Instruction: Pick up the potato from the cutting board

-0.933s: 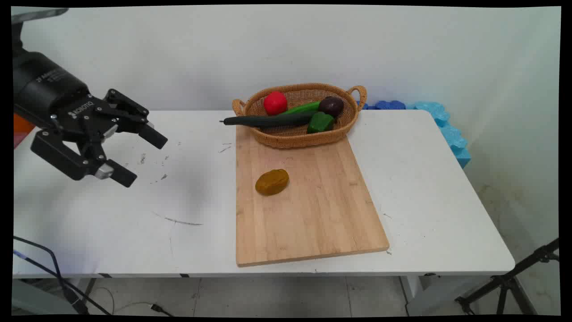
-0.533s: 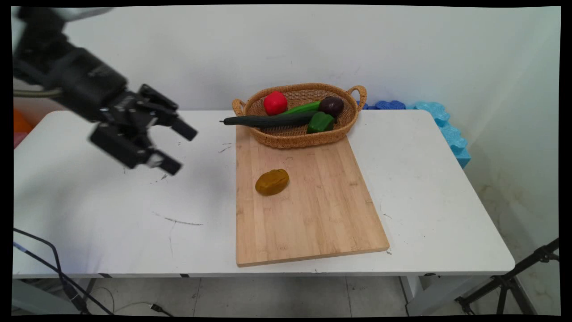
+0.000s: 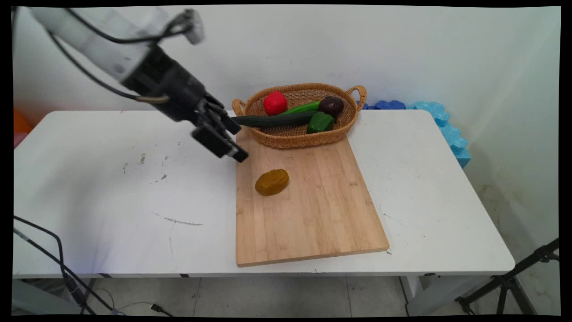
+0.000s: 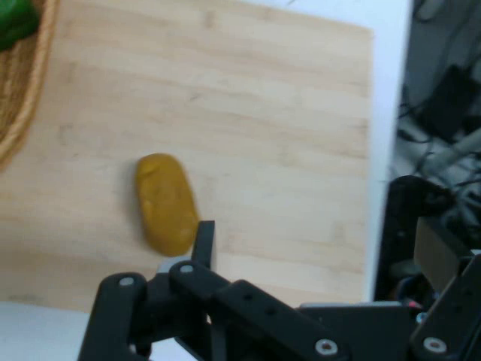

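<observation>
1. Above the cutting board's (image 3: 308, 201) far-left corner, the end effector (image 3: 236, 142) hangs with fingers apart, holding nothing.
2. The brown potato (image 3: 272, 182) lies on the board, nearby.
3. A wicker basket (image 3: 304, 134) of vegetables sits behind on the worktop (image 3: 111, 201).

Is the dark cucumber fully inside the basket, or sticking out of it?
Sticking out. The dark cucumber lies across the basket rim, its left end reaching past the edge toward the gripper; the rest sits inside beside the green pepper.
</observation>
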You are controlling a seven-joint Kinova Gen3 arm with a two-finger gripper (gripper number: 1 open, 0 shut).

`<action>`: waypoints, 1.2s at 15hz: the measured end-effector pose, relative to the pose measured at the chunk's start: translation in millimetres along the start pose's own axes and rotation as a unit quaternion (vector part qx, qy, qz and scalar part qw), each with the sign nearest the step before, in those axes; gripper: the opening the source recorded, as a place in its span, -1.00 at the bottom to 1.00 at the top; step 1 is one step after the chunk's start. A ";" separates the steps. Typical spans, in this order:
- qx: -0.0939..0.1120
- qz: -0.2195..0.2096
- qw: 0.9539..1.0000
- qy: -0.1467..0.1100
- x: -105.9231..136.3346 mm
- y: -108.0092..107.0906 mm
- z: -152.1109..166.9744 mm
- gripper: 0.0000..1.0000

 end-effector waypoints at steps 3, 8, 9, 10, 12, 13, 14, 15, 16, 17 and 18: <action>0.029 -0.022 0.999 -0.030 9.4 -8.5 30.2 1.00; 0.072 -0.066 0.992 -0.079 18.2 -21.8 90.5 1.00; 0.082 -0.076 0.990 -0.086 18.7 -25.2 102.2 1.00; 0.090 -0.085 0.988 -0.092 18.7 -27.7 111.9 1.00; 0.105 -0.105 0.983 -0.104 17.6 -31.9 133.5 1.00; 0.110 -0.113 0.981 -0.109 17.5 -33.7 143.8 1.00; 0.115 -0.119 0.980 -0.113 17.1 -34.9 151.9 1.00; 0.119 -0.125 0.978 -0.118 16.6 -35.9 160.8 1.00; 0.122 -0.130 0.977 -0.121 16.4 -36.8 167.9 1.00; 0.125 -0.134 0.975 -0.123 16.2 -37.7 175.6 1.00; 0.127 -0.139 0.974 -0.126 16.0 -38.2 182.4 1.00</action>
